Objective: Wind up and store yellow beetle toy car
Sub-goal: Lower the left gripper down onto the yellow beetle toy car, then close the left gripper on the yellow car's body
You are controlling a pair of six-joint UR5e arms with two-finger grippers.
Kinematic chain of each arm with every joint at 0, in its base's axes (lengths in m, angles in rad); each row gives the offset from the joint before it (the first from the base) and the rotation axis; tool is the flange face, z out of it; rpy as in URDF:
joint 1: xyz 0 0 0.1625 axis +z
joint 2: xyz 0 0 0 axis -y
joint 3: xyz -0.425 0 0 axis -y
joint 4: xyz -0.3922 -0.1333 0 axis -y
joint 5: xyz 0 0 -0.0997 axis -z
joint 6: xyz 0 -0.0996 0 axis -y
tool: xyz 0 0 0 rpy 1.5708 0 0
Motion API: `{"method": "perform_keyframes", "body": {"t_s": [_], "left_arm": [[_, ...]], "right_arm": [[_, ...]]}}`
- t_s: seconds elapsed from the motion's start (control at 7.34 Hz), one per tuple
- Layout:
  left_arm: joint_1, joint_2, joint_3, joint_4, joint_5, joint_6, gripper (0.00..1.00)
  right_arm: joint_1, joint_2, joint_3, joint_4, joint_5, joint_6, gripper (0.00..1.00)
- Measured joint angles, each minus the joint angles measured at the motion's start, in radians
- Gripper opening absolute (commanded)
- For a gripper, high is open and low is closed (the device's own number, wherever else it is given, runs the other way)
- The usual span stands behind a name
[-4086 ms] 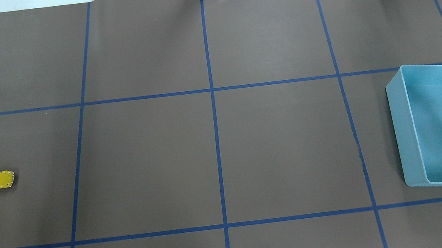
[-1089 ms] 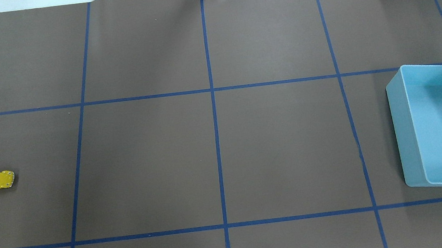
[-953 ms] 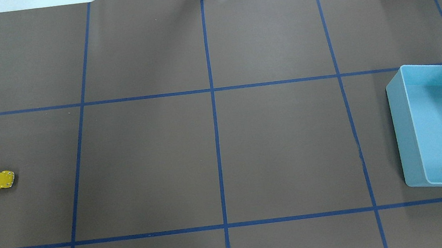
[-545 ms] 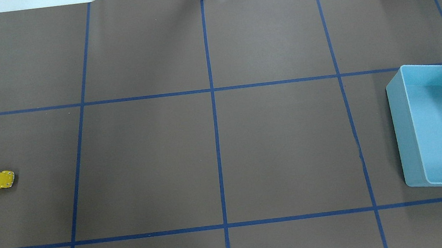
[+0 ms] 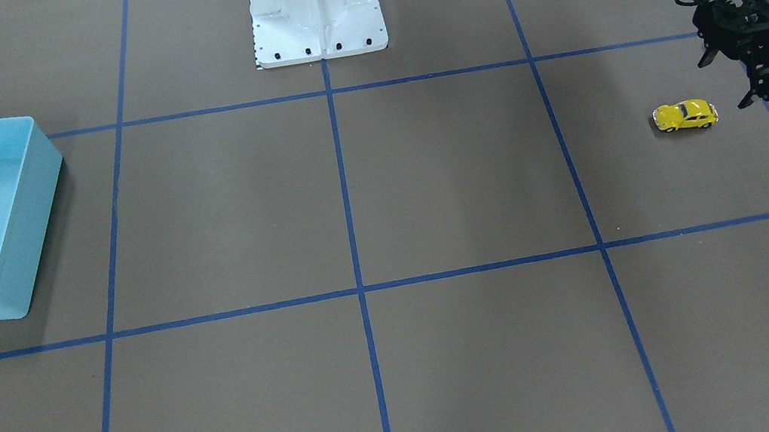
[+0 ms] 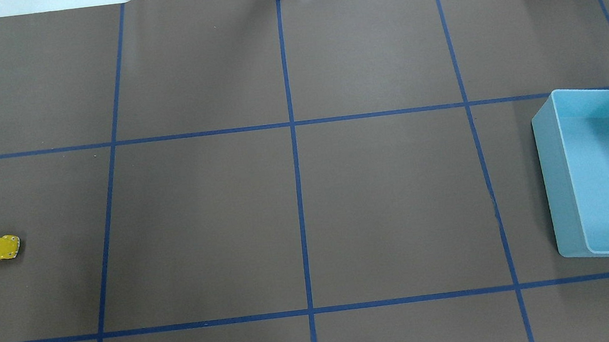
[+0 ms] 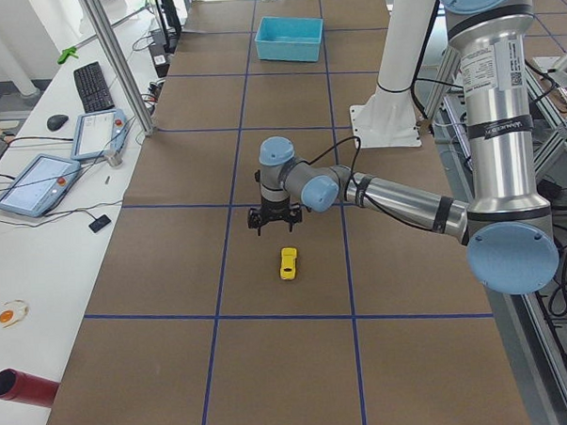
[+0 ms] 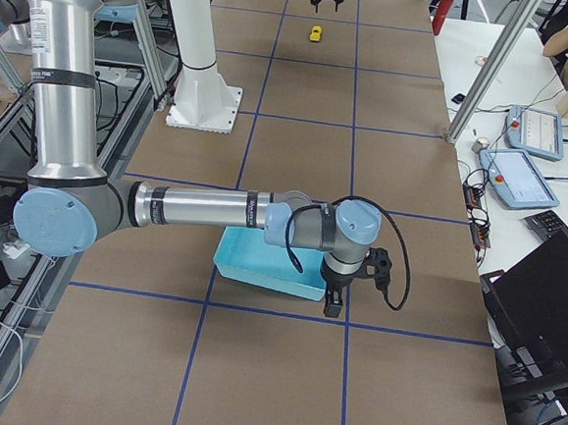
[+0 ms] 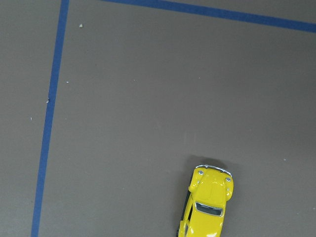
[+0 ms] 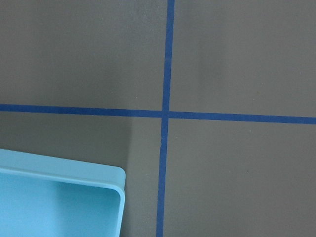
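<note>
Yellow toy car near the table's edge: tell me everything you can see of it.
The yellow beetle toy car is a tiny, glossy, rounded Beetle shape with dark windows, dark wheels and a silver bumper with two small headlights. It stands upright on its wheels on the brown table, far to the robot's left, inside a blue-taped square. Only the table touches it; the left gripper hovers beside it, fingers open, apart.

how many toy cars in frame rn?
1. The yellow beetle toy car sits on the brown mat on the robot's left side, beside the left gripper, not held. None visible in the blue bin.
</note>
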Motion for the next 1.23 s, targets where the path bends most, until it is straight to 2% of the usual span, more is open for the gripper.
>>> {"method": "perform_keyframes", "body": {"t_s": [0.41,1.23], "left_arm": [[0.049,0.032,0.056,-0.131,0.021,0.002,1.0],[0.186,0.028,0.108,-0.157,0.013,0.001,1.0]], "right_arm": [[0.0,-0.005,0.0,0.001,0.0,-0.001,1.0],[-0.001,-0.008,0.0,0.0,0.0,-0.001,1.0]]}}
